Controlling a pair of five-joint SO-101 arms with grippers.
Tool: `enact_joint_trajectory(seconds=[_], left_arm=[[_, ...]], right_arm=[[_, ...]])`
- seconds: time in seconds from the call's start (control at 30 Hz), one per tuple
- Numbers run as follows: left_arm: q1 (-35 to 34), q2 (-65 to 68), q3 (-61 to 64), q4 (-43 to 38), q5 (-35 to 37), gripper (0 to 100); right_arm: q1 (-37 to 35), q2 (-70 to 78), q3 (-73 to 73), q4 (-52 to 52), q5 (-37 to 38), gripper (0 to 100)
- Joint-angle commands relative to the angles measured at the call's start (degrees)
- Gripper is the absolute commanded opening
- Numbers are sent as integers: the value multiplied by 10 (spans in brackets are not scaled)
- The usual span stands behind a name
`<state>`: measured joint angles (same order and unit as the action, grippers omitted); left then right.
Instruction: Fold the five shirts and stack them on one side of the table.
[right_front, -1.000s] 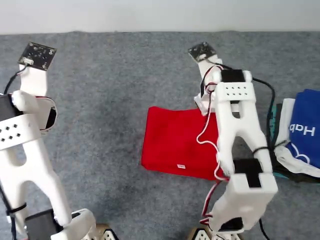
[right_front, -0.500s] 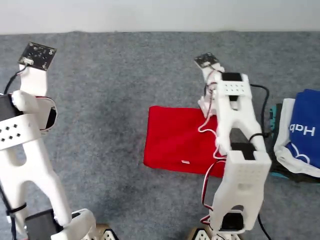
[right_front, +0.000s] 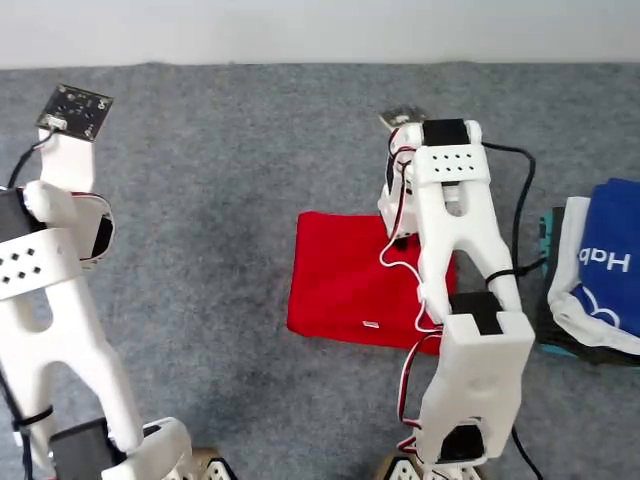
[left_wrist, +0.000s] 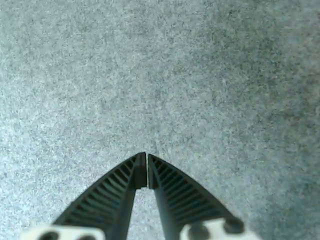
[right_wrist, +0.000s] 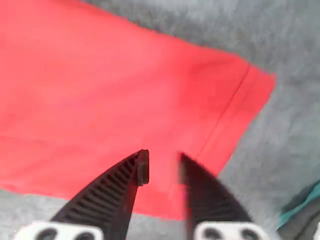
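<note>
A folded red shirt (right_front: 340, 280) lies flat on the grey table at centre right. The right arm (right_front: 455, 230) reaches over the shirt's right part and covers it. In the right wrist view my right gripper (right_wrist: 161, 172) hangs just above the red shirt (right_wrist: 100, 95), near one hemmed corner. It is open by a narrow gap with nothing in it. A stack of folded shirts (right_front: 600, 265), blue and white on top, sits at the table's right edge. My left gripper (left_wrist: 146, 172) is shut and empty over bare carpet, and the left arm (right_front: 50, 280) stands far left.
Grey carpet (right_front: 220, 180) covers the whole table between the two arms. A white wall strip runs along the far edge. Red and white cables (right_front: 415, 270) dangle from the right arm over the shirt.
The right arm has swung a little to the left over the red shirt. The shirt's left edge slid slightly right early on. The left arm has kept still.
</note>
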<state>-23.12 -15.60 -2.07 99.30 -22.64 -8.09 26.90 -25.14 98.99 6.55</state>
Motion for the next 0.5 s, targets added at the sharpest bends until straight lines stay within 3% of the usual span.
enact_joint_trajectory(seconds=[0.0,0.1,0.33,0.47], left_arm=[[-1,-26,-5,-2,-4,13],[-1,-26,-5,-2,-4,13],[-2,-26,-6,-2,-4,13],[-2,-26,-6,-2,-4,13]], right_arm=[[6,-35,-22,19,-76,296],[15,-31,-20,20,-114,334],[27,61,-18,7,-123,335],[15,145,-18,-15,-168,318]])
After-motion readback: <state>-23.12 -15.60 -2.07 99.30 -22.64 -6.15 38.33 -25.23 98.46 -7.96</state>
